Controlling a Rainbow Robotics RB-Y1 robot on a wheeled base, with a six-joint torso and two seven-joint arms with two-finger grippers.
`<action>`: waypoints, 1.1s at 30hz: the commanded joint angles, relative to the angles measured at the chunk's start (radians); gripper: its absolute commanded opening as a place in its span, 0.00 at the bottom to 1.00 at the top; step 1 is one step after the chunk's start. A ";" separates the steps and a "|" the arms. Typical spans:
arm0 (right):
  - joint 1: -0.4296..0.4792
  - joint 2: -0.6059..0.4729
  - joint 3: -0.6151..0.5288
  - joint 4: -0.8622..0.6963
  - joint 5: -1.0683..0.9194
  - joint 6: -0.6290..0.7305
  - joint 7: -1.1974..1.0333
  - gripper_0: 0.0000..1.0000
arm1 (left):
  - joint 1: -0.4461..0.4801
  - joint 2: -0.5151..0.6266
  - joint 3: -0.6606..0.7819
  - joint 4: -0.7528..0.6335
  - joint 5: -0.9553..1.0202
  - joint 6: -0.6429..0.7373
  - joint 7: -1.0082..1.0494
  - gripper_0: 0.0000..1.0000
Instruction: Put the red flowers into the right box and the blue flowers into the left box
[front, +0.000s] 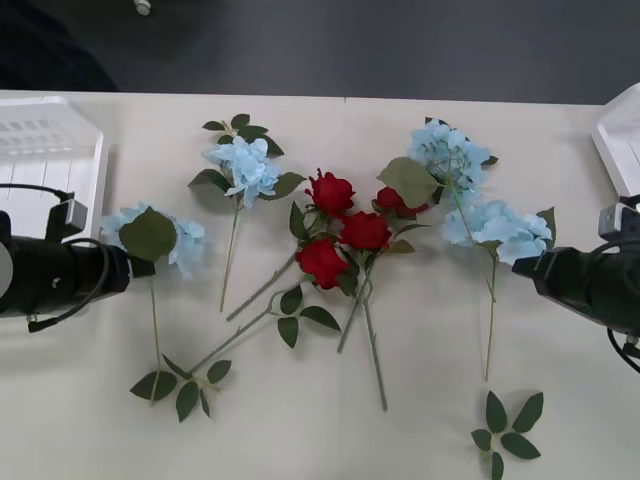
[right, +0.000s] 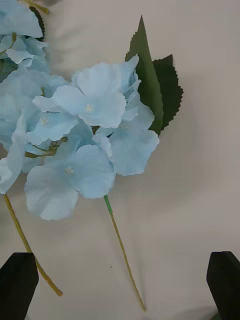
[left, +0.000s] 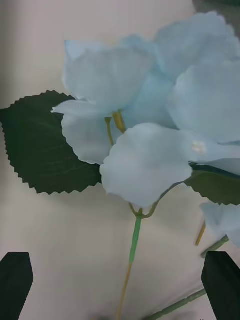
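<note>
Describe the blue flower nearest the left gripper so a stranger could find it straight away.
Start at the left box on the table's left side. Just right of it lies a blue flower beside the open left gripper. Unlike the other blue ones, a big green leaf lies over its head.

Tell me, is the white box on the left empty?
Looks empty. The left box shows just its bare slotted bottom; every blue flower lies out on the table.
</note>
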 joint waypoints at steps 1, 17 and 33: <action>0.005 -0.034 0.026 0.011 0.042 -0.003 -0.084 1.00 | -0.017 0.027 -0.031 0.024 -0.017 -0.034 -0.009 1.00; -0.064 -0.035 0.124 0.145 0.108 -0.010 -0.067 1.00 | -0.042 -0.025 -0.113 0.087 -0.084 -0.111 -0.057 1.00; -0.185 -0.037 0.227 0.344 0.140 -0.013 0.072 1.00 | -0.043 -0.056 -0.113 0.093 -0.101 -0.112 -0.178 0.00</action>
